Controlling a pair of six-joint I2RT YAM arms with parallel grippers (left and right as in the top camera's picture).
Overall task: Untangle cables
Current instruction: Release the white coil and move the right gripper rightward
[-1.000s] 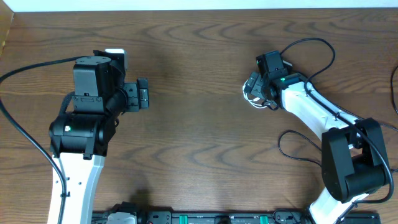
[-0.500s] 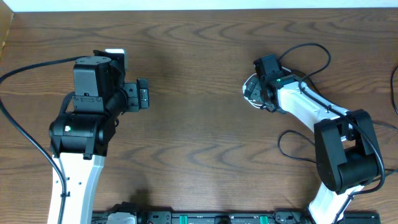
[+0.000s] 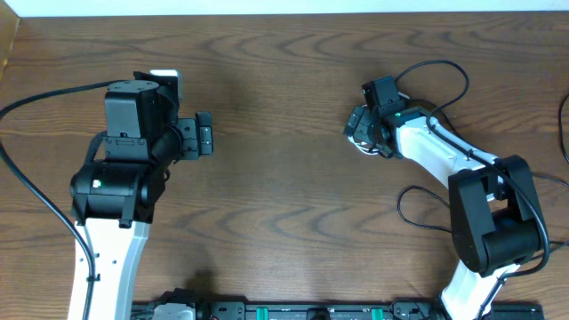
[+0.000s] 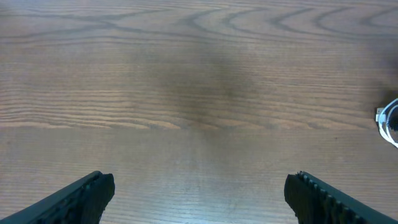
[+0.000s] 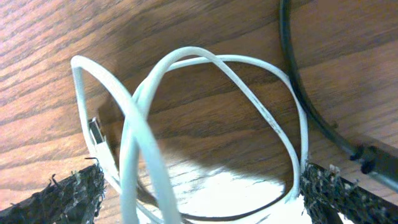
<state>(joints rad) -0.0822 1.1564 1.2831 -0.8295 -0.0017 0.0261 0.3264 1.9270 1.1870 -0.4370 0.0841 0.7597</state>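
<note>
The white cable lies in small overlapping loops on the wood, its flat plug at the left. My right gripper is open and low over it, with the loops between its fingers. The thin black cable runs past on the right, ending in a small plug. From overhead the right gripper covers most of the white cable, and the black cable loops behind the arm. My left gripper hovers open over bare wood at the left, nothing between its fingers.
A thick black arm cable sweeps across the far left. Another black loop lies beside the right arm's base. The table's far edge runs along the top. In the left wrist view the white cable shows at the right edge.
The right arm has swung slightly left and its gripper has settled closer over the white loops. The black loop behind it shifted a little. The left arm has not moved.
</note>
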